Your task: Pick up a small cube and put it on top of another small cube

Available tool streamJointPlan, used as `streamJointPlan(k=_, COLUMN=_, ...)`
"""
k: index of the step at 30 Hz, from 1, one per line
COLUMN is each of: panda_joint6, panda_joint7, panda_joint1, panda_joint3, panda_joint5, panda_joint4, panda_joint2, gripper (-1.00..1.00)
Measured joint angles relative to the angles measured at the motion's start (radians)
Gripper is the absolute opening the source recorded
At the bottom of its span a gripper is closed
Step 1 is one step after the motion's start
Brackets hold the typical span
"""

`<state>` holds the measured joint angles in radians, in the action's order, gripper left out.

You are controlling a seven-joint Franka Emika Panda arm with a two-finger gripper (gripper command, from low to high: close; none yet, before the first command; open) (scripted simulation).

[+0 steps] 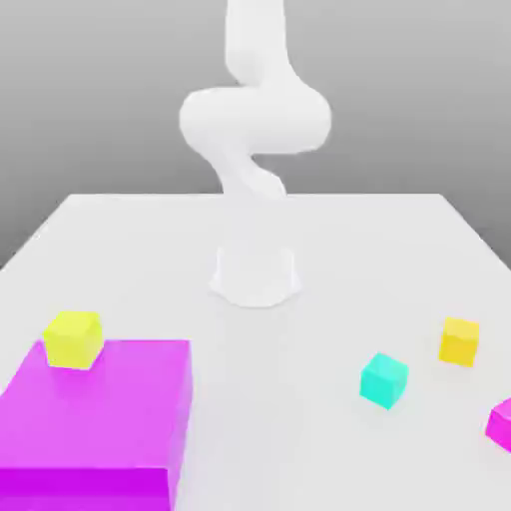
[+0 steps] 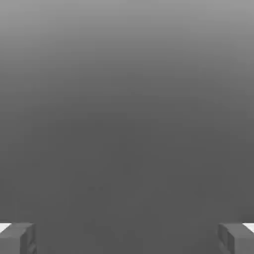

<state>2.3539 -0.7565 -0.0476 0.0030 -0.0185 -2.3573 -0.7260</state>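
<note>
- The white, smooth-skinned robot arm (image 1: 255,120) rises from its round base (image 1: 255,274) at the far middle of the pale grey table (image 1: 120,240)
- In the hand view the gripper (image 2: 127,238) stands wide, its two grey fingertips (image 2: 17,238) far apart with nothing between them
- A small cyan cube (image 1: 384,379) sits on the table toward the exterior view's right, near the front; it is free on all sides and looks the easiest one to pick
- A small yellow-orange cube (image 1: 459,341) lies just beyond it, further right, apart from it; a fair base to stack on
- A small lime-yellow cube (image 1: 73,339) rests on the far left corner of a large flat magenta block (image 1: 100,419) at the near left
- A magenta piece (image 1: 499,424) is cut off by the right edge; probably another cube, but too little shows to be sure
- The cubes look rigid, light and hard-edged, so they should not deform or break; their smooth faces may slip under a weak or skewed pinch
- Best hold, as I judge it: from above, fingers flat on two opposite side faces, centred, squared to the cube's slight turn
</note>
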Motion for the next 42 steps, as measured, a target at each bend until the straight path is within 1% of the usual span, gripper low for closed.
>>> streamJointPlan(k=8, panda_joint6=0.202, panda_joint7=0.159, panda_joint1=-0.173, panda_joint3=0.036, panda_joint5=-0.059, panda_joint4=-0.208, panda_joint2=0.284, gripper=0.00)
streamJointPlan(k=12, panda_joint6=0.306, panda_joint7=0.230, panda_joint1=-0.251, panda_joint3=0.073, panda_joint5=-0.076, panda_joint4=-0.313, panda_joint2=0.431, gripper=0.00)
streamJointPlan(k=15, panda_joint6=0.393, panda_joint7=0.273, panda_joint1=-0.302, panda_joint3=0.113, panda_joint5=-0.070, panda_joint4=-0.397, panda_joint2=0.553, gripper=0.00)
streamJointPlan(k=18, panda_joint6=0.480, panda_joint7=0.285, panda_joint1=-0.350, panda_joint3=0.155, panda_joint5=-0.019, panda_joint4=-0.481, panda_joint2=0.674, gripper=0.00)
streamJointPlan(k=20, panda_joint6=0.536, panda_joint7=0.261, panda_joint1=-0.348, panda_joint3=0.156, panda_joint5=0.034, panda_joint4=-0.499, panda_joint2=0.748, gripper=0.00)
streamJointPlan(k=23, panda_joint6=0.623, panda_joint7=0.210, panda_joint1=-0.384, panda_joint3=0.107, panda_joint5=0.113, panda_joint4=-0.488, panda_joint2=0.858, gripper=0.00)
streamJointPlan(k=26, panda_joint6=0.712, panda_joint7=0.184, panda_joint1=-0.444, panda_joint3=0.040, panda_joint5=0.146, panda_joint4=-0.469, panda_joint2=0.966, gripper=0.00)
streamJointPlan(k=27, panda_joint6=0.731, panda_joint7=0.181, panda_joint1=-0.457, panda_joint3=0.028, panda_joint5=0.150, panda_joint4=-0.465, panda_joint2=0.989, gripper=-1.00)
streamJointPlan(k=34, panda_joint6=0.730, panda_joint7=0.176, panda_joint1=-0.457, panda_joint3=0.027, panda_joint5=0.155, panda_joint4=-0.465, panda_joint2=0.988, gripper=-1.00)
streamJointPlan(k=38, panda_joint6=0.630, panda_joint7=0.219, panda_joint1=-0.416, panda_joint3=0.081, panda_joint5=0.101, panda_joint4=-0.488, panda_joint2=0.866, gripper=-1.00)
streamJointPlan(k=42, panda_joint6=0.523, panda_joint7=0.276, panda_joint1=-0.421, panda_joint3=0.108, panda_joint5=0.028, panda_joint4=-0.508, panda_joint2=0.738, gripper=-1.00)
